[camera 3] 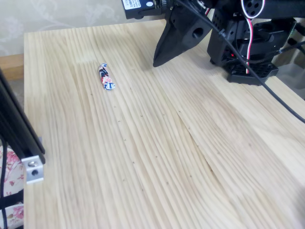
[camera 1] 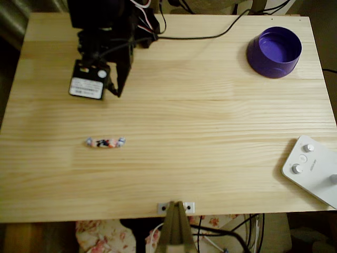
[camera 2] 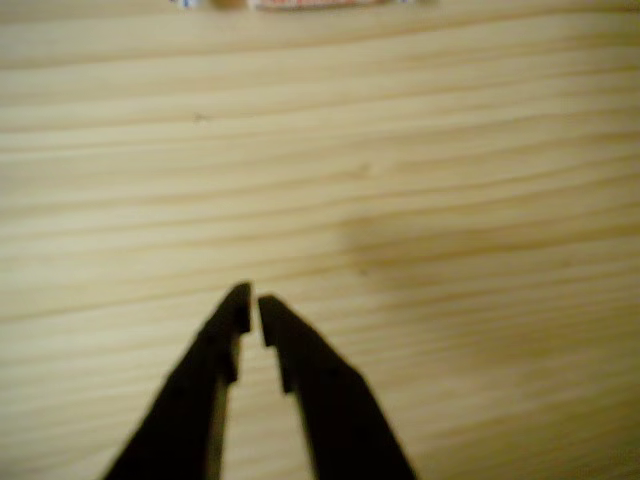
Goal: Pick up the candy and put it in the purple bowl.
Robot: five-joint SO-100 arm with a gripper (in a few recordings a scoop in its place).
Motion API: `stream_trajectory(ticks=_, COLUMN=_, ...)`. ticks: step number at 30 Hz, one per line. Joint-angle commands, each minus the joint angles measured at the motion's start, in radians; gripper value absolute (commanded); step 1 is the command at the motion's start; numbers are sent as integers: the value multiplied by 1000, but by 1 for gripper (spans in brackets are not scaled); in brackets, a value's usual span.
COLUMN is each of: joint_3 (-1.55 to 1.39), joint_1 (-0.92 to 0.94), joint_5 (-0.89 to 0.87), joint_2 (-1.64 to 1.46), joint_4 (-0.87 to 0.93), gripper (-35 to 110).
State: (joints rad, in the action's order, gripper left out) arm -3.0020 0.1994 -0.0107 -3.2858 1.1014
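Approach step, nothing grasped yet. The hand point(camera 1: 114, 89) hangs over the upper-left part of the surface point(camera 1: 200, 132) in the overhead view, tips pointing down toward the wood, fingers nearly pressed together with only a thin slit between them in the wrist view point(camera 2: 252, 305), and pinching nothing. The candy point(camera 1: 105, 142) lies flat on the bare wood, lengthwise along the grain, well apart from the hand and below it in the overhead view; the wrist view catches only a sliver of its wrapper at the top edge point(camera 2: 300, 3), and the fixed view shows it left of the black finger point(camera 3: 106, 77). The purple bowl point(camera 1: 274, 51) sits upright at the upper-right corner in the overhead view, far across from the candy, with nothing seen inside. Next move probably calls for spreading the fingers, travelling out over the candy, dropping low and closing across its narrow middle, since it is small and flat and easy to push away. Surface is pale pine boards with clear grain; a white device with round knobs point(camera 1: 310, 168) lies at the lower-right edge, a metal bracket point(camera 1: 176, 207) is fixed at the front edge, black cables run along the back. Floral fabric point(camera 1: 100, 237) shows below the front edge; warm dim lighting.
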Motion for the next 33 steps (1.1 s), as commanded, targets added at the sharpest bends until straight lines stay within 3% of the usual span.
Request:
stream_trajectory(ticks=1, joint_3=3, joint_1=14, joint_5=-20, joint_2=-14, joint_4=3, gripper=-1)
stream_trajectory(ticks=33, joint_3=3, joint_1=58, joint_5=-64, joint_2=-14, joint_4=3, gripper=-1)
